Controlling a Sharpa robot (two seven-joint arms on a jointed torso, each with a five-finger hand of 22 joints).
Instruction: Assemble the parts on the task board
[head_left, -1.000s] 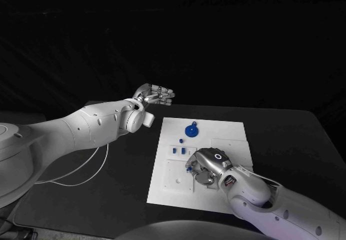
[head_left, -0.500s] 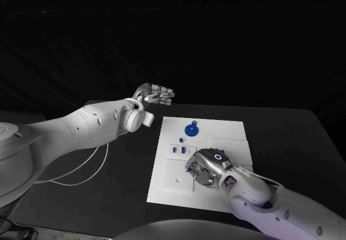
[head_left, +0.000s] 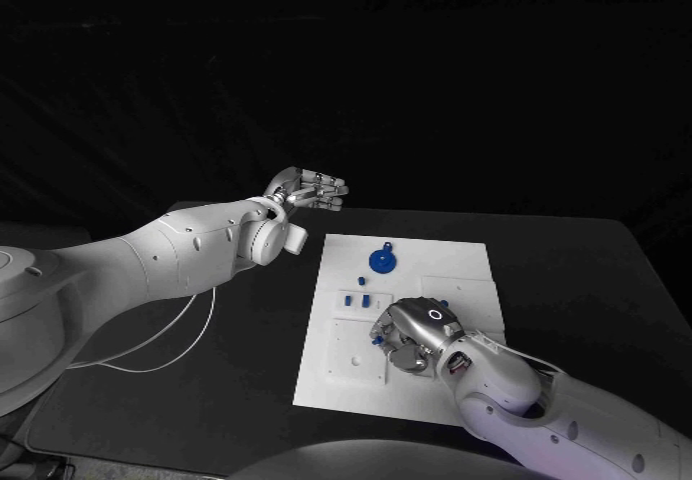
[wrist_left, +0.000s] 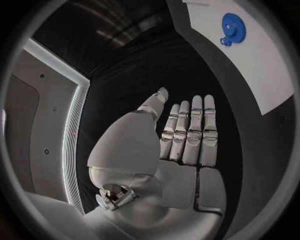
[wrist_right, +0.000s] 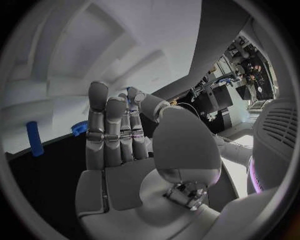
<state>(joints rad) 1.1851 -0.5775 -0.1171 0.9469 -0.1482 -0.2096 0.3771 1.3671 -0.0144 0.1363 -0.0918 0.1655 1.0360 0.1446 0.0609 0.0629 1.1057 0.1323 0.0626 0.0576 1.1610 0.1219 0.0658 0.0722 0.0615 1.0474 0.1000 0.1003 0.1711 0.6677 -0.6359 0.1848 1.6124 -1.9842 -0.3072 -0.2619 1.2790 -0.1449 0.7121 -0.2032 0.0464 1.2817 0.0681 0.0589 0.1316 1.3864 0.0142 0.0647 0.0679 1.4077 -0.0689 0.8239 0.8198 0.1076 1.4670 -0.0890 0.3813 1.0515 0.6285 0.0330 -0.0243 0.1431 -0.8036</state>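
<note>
While the white flat task board (head_left: 433, 262) lies in the middle of the black table (head_left: 577, 280), small blue parts sit on it. A round blue gear part (head_left: 382, 261) rests near the far end of the board, and the left wrist view shows it too (wrist_left: 233, 28), with a little blue knob stuck to its side. Closer in, a tiny blue piece (head_left: 359, 278) sits by itself, and two small blue pieces (head_left: 362, 298) stand side by side in little slots in the board.

The right hand (head_left: 414, 338) is low over the near half of the board, right by its shallow square pockets. Its fingers (wrist_right: 109, 131) are curled in toward the thumb and close together, pointing at the board. A bit of blue (wrist_right: 131, 95) peeks out between the fingertips and the thumb, and a blue bit (head_left: 378, 340) shows at the hand's edge from above. I cannot tell if the hand is pinching that piece or only touching it. In the right wrist view, a blue bar-shaped part (wrist_right: 34, 138) and another small blue part (wrist_right: 79, 128) sit just beside the fingers.

The left hand (head_left: 313, 189) is held up in the air past the far left corner of the board, well apart from it. Its fingers (wrist_left: 190, 134) are straight and flat, and it holds nothing.

Bare black table runs along both long sides of the board, and it is wider on the left.
</note>
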